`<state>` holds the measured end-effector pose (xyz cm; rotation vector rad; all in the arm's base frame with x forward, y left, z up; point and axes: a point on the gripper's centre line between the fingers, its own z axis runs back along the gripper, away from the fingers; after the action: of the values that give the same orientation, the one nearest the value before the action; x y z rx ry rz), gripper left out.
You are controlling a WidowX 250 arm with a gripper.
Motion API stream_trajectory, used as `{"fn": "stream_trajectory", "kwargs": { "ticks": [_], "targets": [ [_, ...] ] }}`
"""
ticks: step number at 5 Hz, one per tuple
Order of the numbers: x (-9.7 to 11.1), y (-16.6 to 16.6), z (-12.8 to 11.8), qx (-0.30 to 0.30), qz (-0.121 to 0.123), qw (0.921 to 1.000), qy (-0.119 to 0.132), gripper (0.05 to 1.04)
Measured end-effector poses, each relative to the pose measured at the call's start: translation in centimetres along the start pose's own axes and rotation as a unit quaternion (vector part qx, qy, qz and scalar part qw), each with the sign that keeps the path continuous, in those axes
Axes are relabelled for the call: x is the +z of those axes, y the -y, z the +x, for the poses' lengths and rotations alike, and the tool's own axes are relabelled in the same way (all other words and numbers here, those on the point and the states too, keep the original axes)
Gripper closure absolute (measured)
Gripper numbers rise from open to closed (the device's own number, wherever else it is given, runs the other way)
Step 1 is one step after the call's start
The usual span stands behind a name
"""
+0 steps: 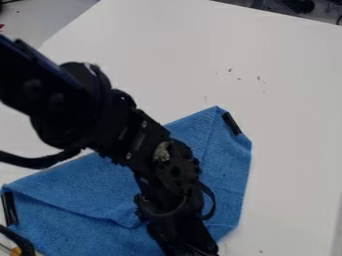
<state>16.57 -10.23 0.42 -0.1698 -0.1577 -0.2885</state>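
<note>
The black gripper (182,232) hangs down at the bottom edge of the camera view, right of centre, over the lower part of a blue cloth (87,192). That cloth lies on the white table with folded edges and creases, and the arm hides its middle. One black strip (232,123) sits at the cloth's upper right corner, and another black strip (9,208) is at its left corner. Whether the gripper touches the cloth, I cannot tell.
The white table (287,100) has a few small dark specks beyond the cloth. In the lower left corner is a dark curved object (20,242) with an orange part beside it. Dark items (294,5) stand past the table's far edge.
</note>
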Motion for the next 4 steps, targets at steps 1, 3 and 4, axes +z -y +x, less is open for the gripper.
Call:
{"fn": "stream_trajectory", "kwargs": {
  "ticks": [1, 3, 4],
  "targets": [
    [0.1, 0.2, -0.3, -0.004, -0.002, 0.9999, -0.015, 0.282],
    [0.9, 1.9, -0.9, 0.010, -0.013, 0.9994, -0.030, 0.083],
    [1.8, 3.6, -0.7, 0.032, -0.040, 0.9986, -0.011, 0.083]
  ]
}}
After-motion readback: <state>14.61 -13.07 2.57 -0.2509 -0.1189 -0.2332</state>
